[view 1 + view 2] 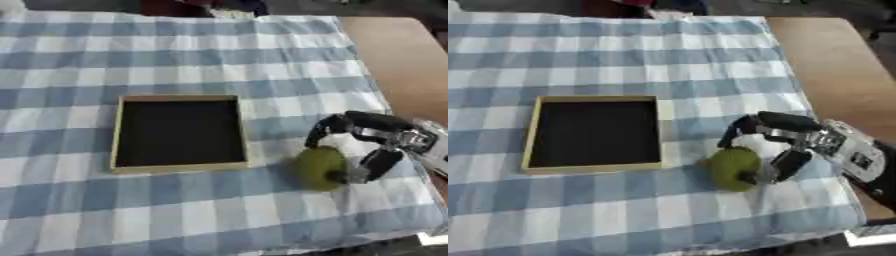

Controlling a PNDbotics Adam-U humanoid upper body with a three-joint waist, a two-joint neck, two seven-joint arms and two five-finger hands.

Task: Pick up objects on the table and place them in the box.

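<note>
The green fruit (734,168), rounded and pear-like, lies on the blue-and-white checked cloth (623,55) just to the right of the box (592,168), close to the box's near right corner but apart from its rim. Its shape is a little longer than wide, and the long axis seems to run from up-left to down-right across the cloth, with the narrower end toward the box; the thumb's black tip lies against its near right end, and which end is the stem cannot be told.

The right hand (798,142) comes in from the right of the box, its silver wrist lying over the cloth's right edge. Its black fingers (785,121) arch over the far side of the fruit and curl down toward its top, while the thumb (787,163) reaches in from the near right and meets the fruit's lower right side. So the hand is curled round the fruit, pinching it between fingers and thumb, with the fruit low over the cloth or on it; which of the two cannot be told.

The box is a shallow square tray with a pale wooden rim and a dark floor. To the right of the box, beyond the cloth, runs bare brown table (824,60).
</note>
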